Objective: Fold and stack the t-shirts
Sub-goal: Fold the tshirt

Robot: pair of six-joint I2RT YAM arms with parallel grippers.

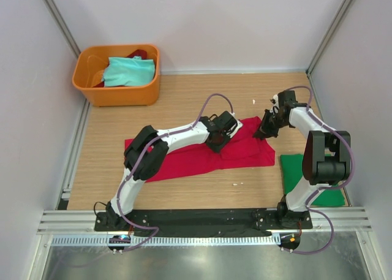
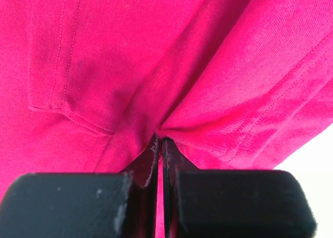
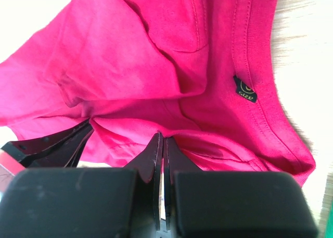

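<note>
Top external view, and far left at the back sits the orange plastic tub point(image 1: 116, 95), with the pale teal cloth t-shirt point(image 1: 127, 71) crumpled inside it. There's a dark red scrap behind the teal, too small to make out.

Moving across the light wooden table point(image 1: 202, 96), the bright red cloth t-shirt point(image 1: 184, 160) lies in a long, rumpled band across the middle. Its left end is flat on the wood and its right end is bunched.

Here's the left gripper point(image 1: 218, 142), down on the upper edge of the red shirt near its middle. On the left wrist view its fingertips point(image 2: 148, 160) are pressed together, with a pucker of red fabric nipped between them and creases fanning out from that spot.

A little further right, the right gripper point(image 1: 265, 132) is at the shirt's upper right corner. The right wrist view shows its fingertips point(image 3: 153, 154) squeezed tight on a fold of red cloth, just beside the ribbed collar. The small black size label point(image 3: 245, 89) sits on that collar.

Far right, the dark green cloth t-shirt point(image 1: 293, 170) lies flat as a neat rectangle on the table. It sits just beside the red shirt's right end and is partly hidden under the right arm.
</note>
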